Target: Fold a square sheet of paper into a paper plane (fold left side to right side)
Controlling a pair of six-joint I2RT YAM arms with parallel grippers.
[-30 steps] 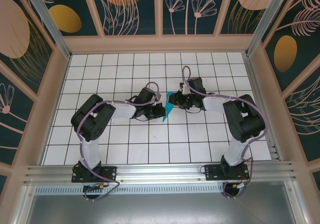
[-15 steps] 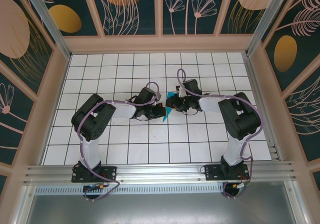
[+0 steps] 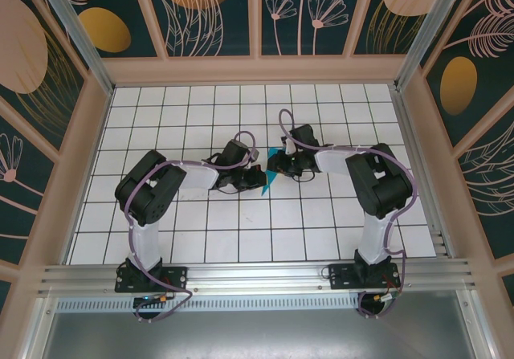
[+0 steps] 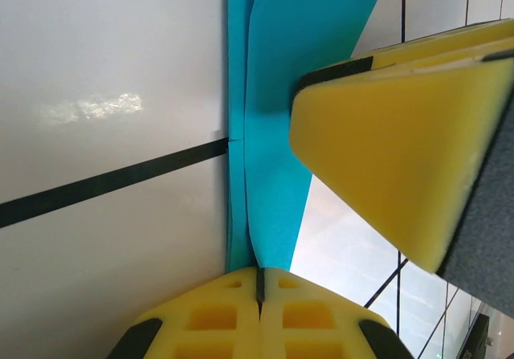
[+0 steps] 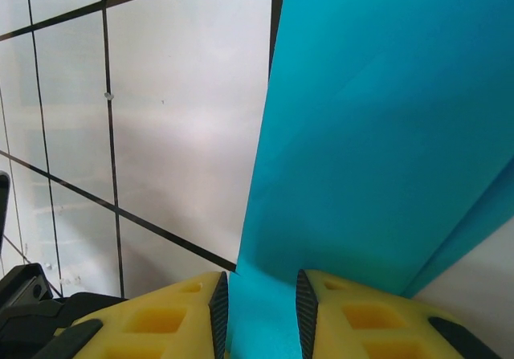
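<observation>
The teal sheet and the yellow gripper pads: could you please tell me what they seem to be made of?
Teal sheet: thin matte paper, judging by its sharp creases and layered edges. Pads: yellow, matte, probably foam or soft rubber, with moulded square recesses; the look leaves that open.

Top view: fixed high behind the arm bases, looking down on the whole desk point(image 3: 193, 238).
Wrist views: each close behind its own hand, left hand point(image 4: 259, 283) and right hand point(image 5: 261, 303), facing the desk.
Shared by all: paper point(image 3: 271, 180), mid-desk.
</observation>
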